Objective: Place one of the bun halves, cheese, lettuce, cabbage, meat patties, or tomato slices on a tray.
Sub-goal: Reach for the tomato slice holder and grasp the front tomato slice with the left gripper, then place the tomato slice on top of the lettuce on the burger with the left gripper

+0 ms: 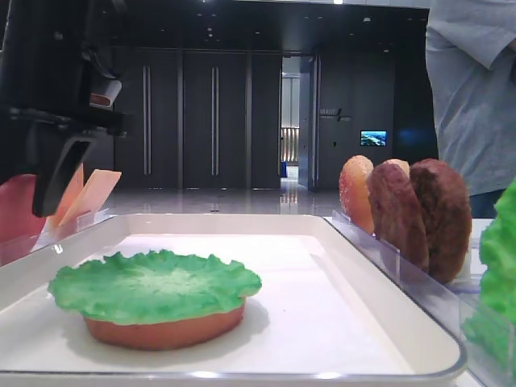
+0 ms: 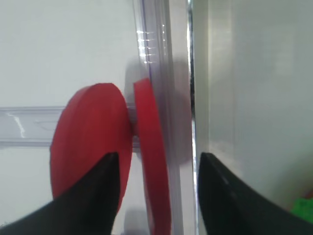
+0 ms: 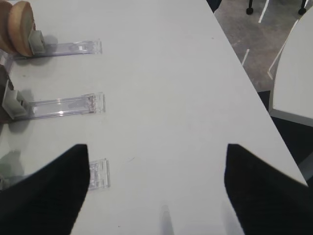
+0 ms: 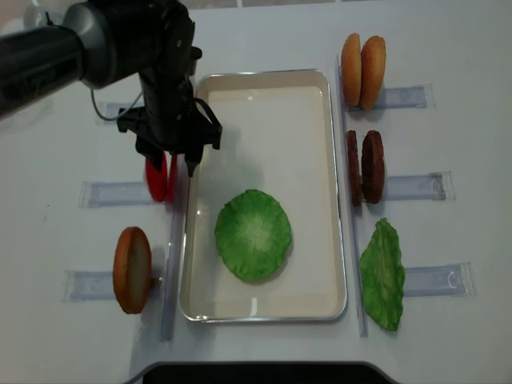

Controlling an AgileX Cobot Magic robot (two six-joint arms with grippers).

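The tabletop (image 4: 264,32) is evenly and brightly lit from above in the overhead view, with only soft, short shadows cast beside the tray (image 4: 336,192). In the exterior high view the background hall is dim, and a thin glare line is seen along the tray's silver edge. The left wrist view is blurred: the tomato slices (image 2: 146,161) and the dark tool fingers (image 2: 93,205) are out of focus.
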